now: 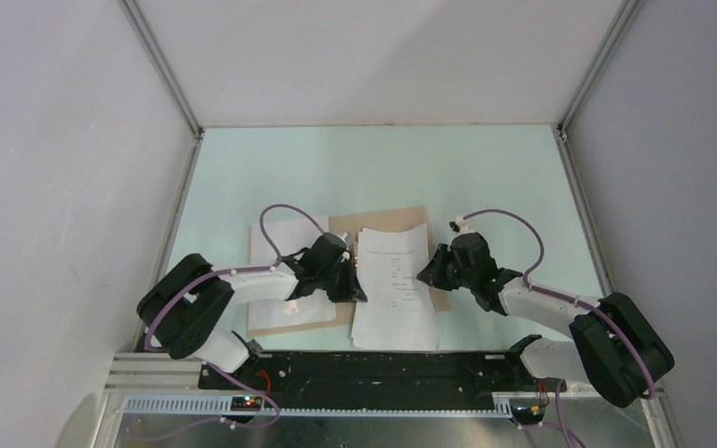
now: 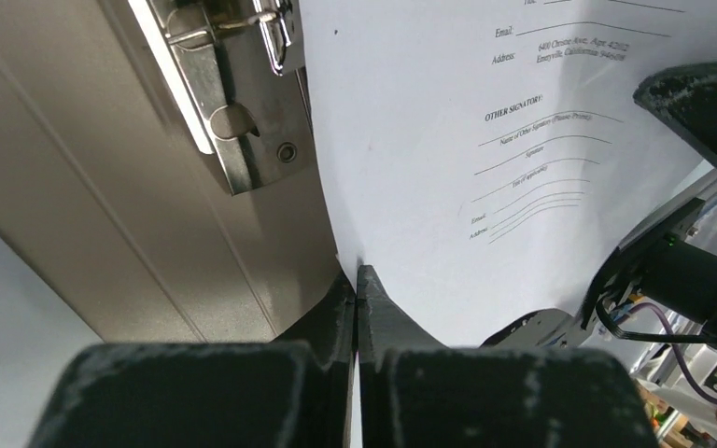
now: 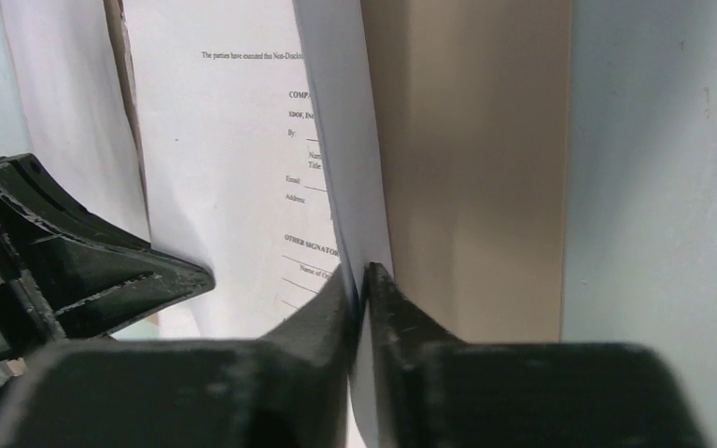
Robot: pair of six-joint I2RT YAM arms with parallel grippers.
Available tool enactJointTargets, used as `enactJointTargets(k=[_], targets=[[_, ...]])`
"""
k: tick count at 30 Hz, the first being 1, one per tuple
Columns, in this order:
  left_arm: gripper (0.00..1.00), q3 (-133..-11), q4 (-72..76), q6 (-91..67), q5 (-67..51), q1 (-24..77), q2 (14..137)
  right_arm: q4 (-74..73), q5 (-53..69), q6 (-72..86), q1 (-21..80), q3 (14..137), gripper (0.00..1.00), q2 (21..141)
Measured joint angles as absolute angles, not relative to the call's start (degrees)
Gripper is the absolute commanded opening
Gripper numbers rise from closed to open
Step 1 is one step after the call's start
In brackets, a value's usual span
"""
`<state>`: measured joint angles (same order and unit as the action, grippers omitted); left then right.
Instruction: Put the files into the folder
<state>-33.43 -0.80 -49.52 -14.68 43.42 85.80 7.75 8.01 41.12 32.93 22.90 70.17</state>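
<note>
The files [image 1: 395, 280] are white printed sheets held over the right half of the open tan folder [image 1: 387, 220]. My left gripper [image 1: 353, 278] is shut on the sheets' left edge; in the left wrist view the gripper [image 2: 357, 280] pinches the paper [image 2: 448, 187] beside the metal spine clip [image 2: 233, 84]. My right gripper [image 1: 429, 273] is slightly open around the sheets' right edge; in the right wrist view the gripper [image 3: 362, 280] has the paper [image 3: 243, 187] between its fingers, with the folder's tan board [image 3: 471, 168] behind. The sheets' near end overhangs the folder's front edge.
A white sheet or sleeve [image 1: 280, 280] lies on the folder's left half, under my left arm. The pale green table [image 1: 383, 168] is walled by white panels at the left, right and back. A black rail [image 1: 364, 369] runs along the near edge.
</note>
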Motion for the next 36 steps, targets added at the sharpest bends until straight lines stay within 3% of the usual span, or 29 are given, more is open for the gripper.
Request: enactJointTargets(k=[2, 6, 16, 18, 23, 25, 27, 28, 30, 36], targets=[[0.0, -33.65, -1.23, -49.56, -14.24, 43.62, 85.8, 7.75, 8.54, 40.66, 32.93, 22.9, 0.4, 70.17], [0.0, -34.11, -2.07, -49.52, -13.63, 43.77, 85.82, 7.6, 10.28, 40.14, 32.32, 22.9, 0.48, 70.17], [0.0, -34.79, -3.09, -49.52, -13.54, 43.88, 86.06, 7.27, 11.9, 39.92, 31.62, 22.9, 0.47, 71.77], [0.0, -35.07, -3.6, -49.5, -13.52, 43.88, 86.15, 7.38, 12.08, 39.97, 32.03, 22.9, 0.42, 72.88], [0.06, -35.46, -4.45, -49.47, -13.47, 43.88, 86.17, 7.97, 12.43, 39.7, 32.14, 22.92, 0.02, 73.93], [0.11, -35.79, -5.3, -49.39, -13.3, 43.88, 86.17, 7.77, 12.49, 39.42, 31.4, 22.96, 0.0, 73.93], [0.24, -36.49, -6.68, -49.06, -12.93, 43.88, 86.17, 6.79, 12.27, 38.63, 30.44, 23.55, 0.0, 73.93], [0.35, -36.82, -7.25, -48.9, -12.62, 43.88, 86.17, 6.04, 11.84, 37.98, 30.11, 24.21, 0.0, 73.93], [0.42, -37.67, -8.56, -48.4, -12.4, 43.88, 86.17, 4.51, 10.39, 36.14, 29.74, 26.44, 0.0, 74.32], [0.45, -40.36, -14.02, -46.41, -10.04, 43.88, 85.52, 2.94, 5.45, 30.57, 29.61, 33.41, 0.0, 78.17]])
